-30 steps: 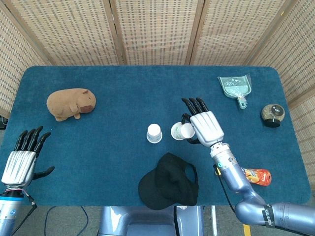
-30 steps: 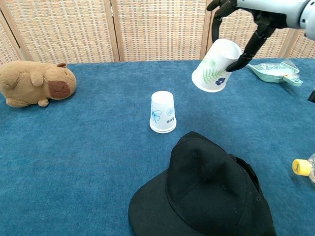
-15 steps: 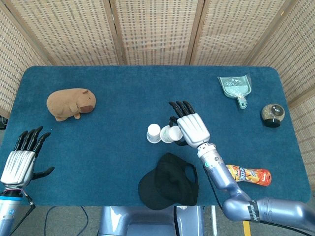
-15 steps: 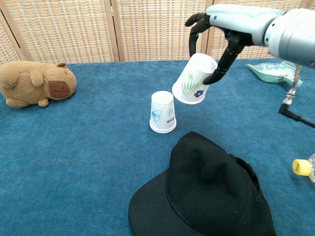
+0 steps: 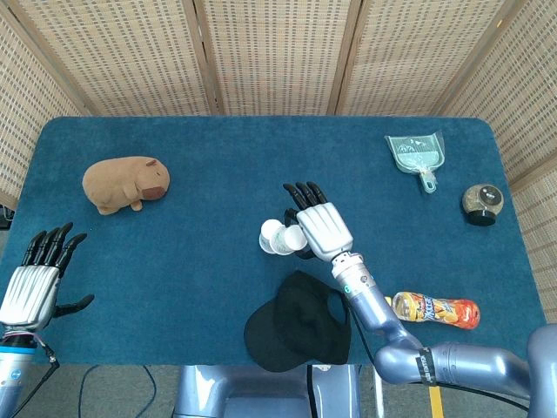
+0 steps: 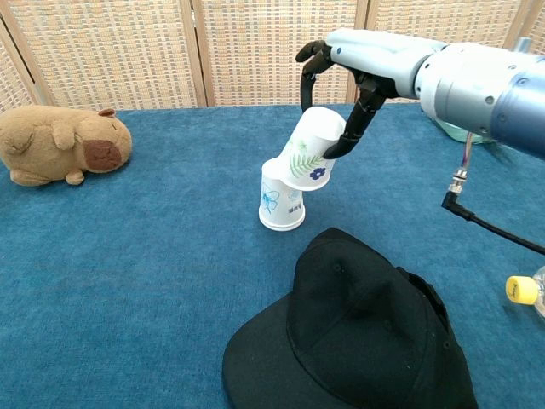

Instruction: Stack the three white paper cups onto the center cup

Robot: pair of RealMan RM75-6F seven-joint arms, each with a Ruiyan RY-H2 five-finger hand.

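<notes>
An upside-down white paper cup (image 6: 281,204) (image 5: 271,237) with a blue print stands mid-table. My right hand (image 6: 341,94) (image 5: 315,226) grips a second white cup (image 6: 308,158) (image 5: 291,239) with a green leaf print, mouth down and tilted, its rim lapping over the top right of the standing cup. My left hand (image 5: 35,283) hovers open at the table's front left corner, holding nothing. I see no third cup.
A black cap (image 6: 358,332) (image 5: 300,322) lies just in front of the cups. A brown plush capybara (image 5: 126,183) (image 6: 60,143) sits at left. A teal dustpan (image 5: 416,155), a dark jar (image 5: 480,202) and an orange bottle (image 5: 435,309) lie at right.
My right hand carried the leaf-print cup leftward and down, from well right of the standing cup until its rim overlaps that cup's top. The left hand stayed put.
</notes>
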